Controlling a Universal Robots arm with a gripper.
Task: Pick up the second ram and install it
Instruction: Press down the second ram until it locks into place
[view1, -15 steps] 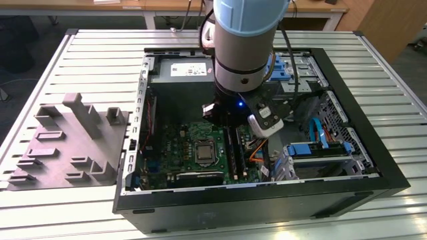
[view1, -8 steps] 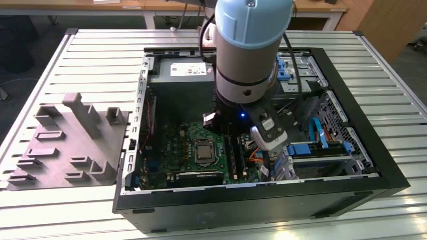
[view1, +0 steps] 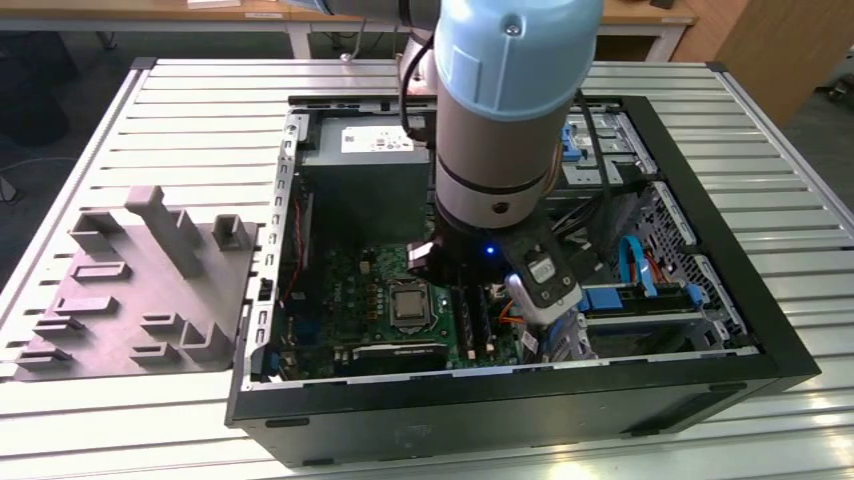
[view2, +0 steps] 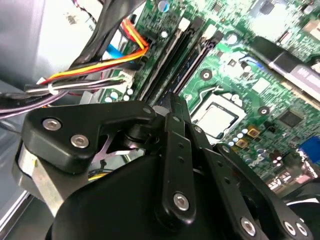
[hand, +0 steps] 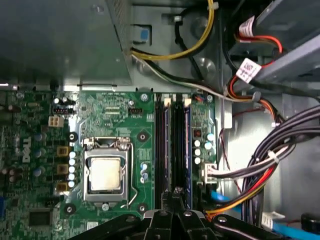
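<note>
Arm down inside the open computer case (view1: 694, 390), gripper (hand: 172, 196) low over the motherboard (hand: 112, 112), tips at the memory slots (hand: 172, 145) beside the processor socket (hand: 106, 174). Fingers drawn close together; whether they pinch the second ram I cannot tell, and I can't pick the stick out for certain. Judgement: a ram is light, stiff, thin, brittle at contacts and chips. Hold by long edges; press evenly.

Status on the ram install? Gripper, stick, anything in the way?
Black gripper down inside the open black computer case, tip at the long black memory slots. Slim dark ram stick: cannot tell from slots. Bundled coloured cables beside, apart from tip.
</note>
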